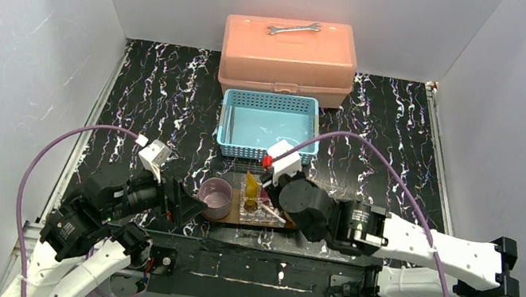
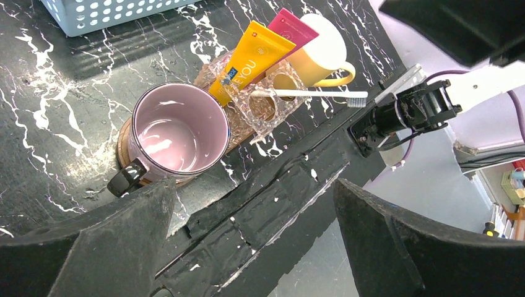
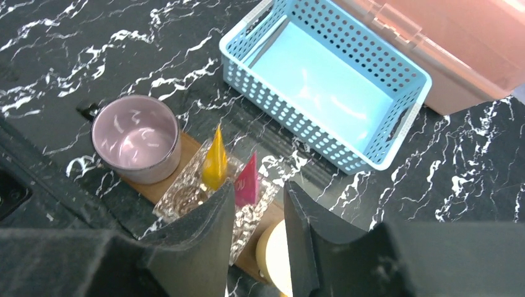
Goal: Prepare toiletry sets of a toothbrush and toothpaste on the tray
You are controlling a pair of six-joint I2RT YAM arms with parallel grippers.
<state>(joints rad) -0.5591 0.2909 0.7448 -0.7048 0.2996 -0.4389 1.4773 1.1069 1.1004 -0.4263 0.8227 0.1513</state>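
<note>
So the tray (image 3: 187, 145) is a dark brown wooden board at the near edge of the black marbled table (image 1: 156, 90), its long axis running left to right in the top view. On it, a mauve mug (image 2: 179, 130) sits at the left end, a clear patterned holder (image 2: 266, 108) in the middle and a cream-and-yellow mug (image 2: 322, 52) at the right end. Both toothpaste tubes stand in the holder, long axis mostly vertical with a lean, wide flat end up. The yellow tube (image 2: 251, 62) has dark lettering, and the magenta-pink tube (image 2: 297, 31) is just beside it on the cream mug's side. A slim whitish toothbrush (image 2: 309, 94) lies flat across the top of the holder. Its long axis runs roughly along the tray, bristle head pointing at the cream mug's end and sticking out past the holder. Nothing is gripping it. The left end effector (image 2: 254, 185) hangs wide open and empty off the mauve mug's end. The right end effector (image 3: 260, 198) hovers above the holder and cream mug, jaws parted by a narrow gap, nothing between them. Behind the tray there's a light-blue basket (image 3: 325, 86), then a salmon toolbox (image 1: 288, 60) with a wrench (image 1: 293, 30) on the lid.
</note>
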